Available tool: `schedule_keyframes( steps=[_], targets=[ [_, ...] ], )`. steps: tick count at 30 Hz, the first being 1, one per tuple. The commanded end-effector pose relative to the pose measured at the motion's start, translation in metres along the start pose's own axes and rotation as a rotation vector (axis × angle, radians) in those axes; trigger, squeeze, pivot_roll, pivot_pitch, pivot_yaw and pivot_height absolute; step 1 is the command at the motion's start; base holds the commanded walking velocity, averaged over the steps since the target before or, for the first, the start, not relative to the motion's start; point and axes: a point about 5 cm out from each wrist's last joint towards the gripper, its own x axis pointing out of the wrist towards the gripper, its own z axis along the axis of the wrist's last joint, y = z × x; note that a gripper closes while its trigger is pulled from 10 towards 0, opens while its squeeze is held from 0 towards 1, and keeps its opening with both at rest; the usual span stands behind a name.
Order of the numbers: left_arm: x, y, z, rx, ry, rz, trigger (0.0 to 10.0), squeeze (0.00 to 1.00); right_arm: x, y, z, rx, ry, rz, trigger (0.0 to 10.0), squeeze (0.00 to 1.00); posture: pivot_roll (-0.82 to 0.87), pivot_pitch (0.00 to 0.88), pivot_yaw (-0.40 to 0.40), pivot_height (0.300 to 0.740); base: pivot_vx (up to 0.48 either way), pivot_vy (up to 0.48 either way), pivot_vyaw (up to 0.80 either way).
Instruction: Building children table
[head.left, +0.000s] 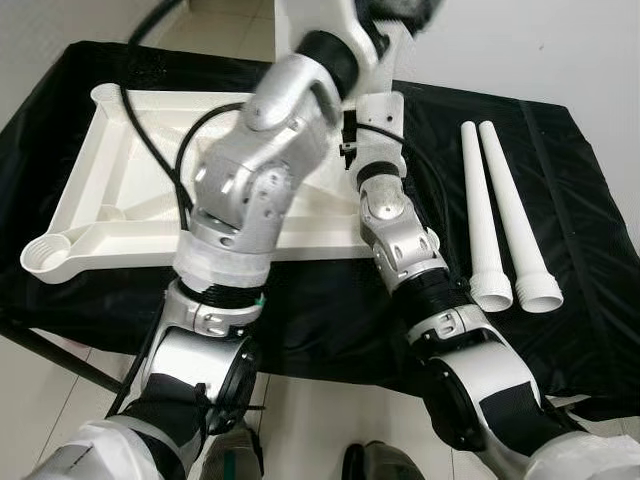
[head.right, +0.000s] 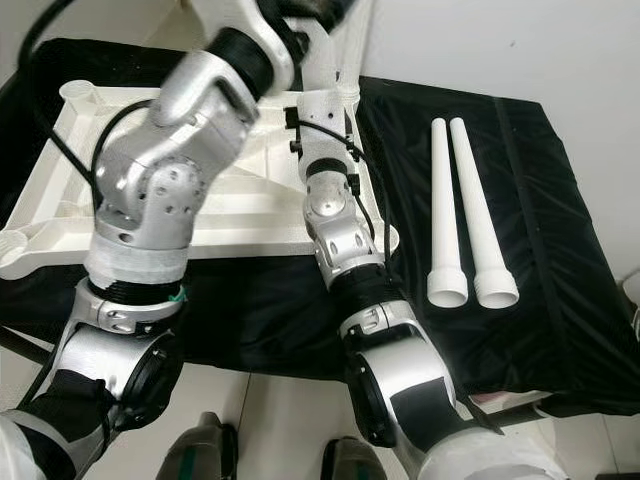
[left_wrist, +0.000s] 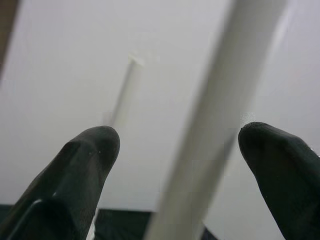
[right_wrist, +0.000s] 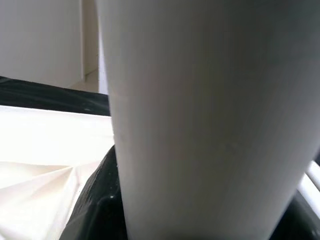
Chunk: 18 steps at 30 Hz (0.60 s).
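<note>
A white children's table top (head.left: 75, 190) lies upside down on a black cloth (head.left: 330, 310), with a round leg socket (head.left: 45, 255) at its near left corner. Both my arms reach up to its far right corner. There a white table leg (right_wrist: 210, 115) stands close in the right wrist view, and my right gripper (right_wrist: 200, 210) is shut on it, a black finger (right_wrist: 95, 205) pressing its side. My left gripper (left_wrist: 177, 135) is open, its fingers (left_wrist: 90, 165) standing either side of the same leg (left_wrist: 220, 115) with gaps. Two loose white legs (head.left: 485, 210) (head.left: 518, 215) lie side by side to the right.
The black-draped table's near edge runs just in front of my body, with pale floor tiles (head.left: 310, 420) below. A white wall stands behind the table. Black cable (head.left: 150, 150) from my left arm trails over the table top.
</note>
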Motion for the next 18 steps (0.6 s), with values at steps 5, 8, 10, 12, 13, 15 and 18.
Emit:
schedule_keyframes(
  steps=[5,8,10,12,13,15,18],
  targets=[
    [-0.007,0.008,0.021,-0.030,-0.093,-0.117,10.0,0.00,0.005,-0.006,0.011,0.024,-0.022,-0.020,10.0,0.00,0.11,0.097,-0.037,0.740,0.000,0.000,0.00],
    [-0.016,0.012,0.021,-0.003,-0.083,-0.117,10.0,0.00,0.007,-0.012,0.014,0.031,-0.032,-0.039,10.0,0.00,0.11,0.102,-0.038,0.740,0.000,0.000,0.00],
    [-0.021,0.015,0.018,0.002,-0.061,-0.116,10.0,0.00,0.007,-0.015,0.015,0.030,-0.036,-0.046,10.0,0.00,0.10,0.105,-0.037,0.740,0.000,0.000,0.00],
    [-0.026,0.018,0.012,0.027,-0.029,-0.112,10.0,0.00,0.007,-0.018,0.014,0.032,-0.036,-0.056,10.0,0.00,0.10,0.110,-0.040,0.740,0.000,0.000,0.00],
    [-0.026,0.018,0.012,0.027,-0.029,-0.112,10.0,0.00,0.007,-0.018,0.014,0.032,-0.036,-0.056,10.0,0.00,0.10,0.110,-0.040,0.740,0.000,0.000,0.00],
    [-0.031,0.023,0.006,0.047,0.007,-0.101,10.0,0.00,0.007,-0.022,0.014,0.037,-0.033,-0.067,10.0,0.00,0.10,0.115,-0.038,0.740,0.000,0.000,0.00],
    [-0.041,0.034,-0.009,0.108,0.089,-0.071,10.0,0.00,0.006,-0.029,0.015,0.037,-0.043,-0.085,10.0,0.00,0.10,0.121,-0.040,0.740,0.000,0.000,0.00]
  ],
)
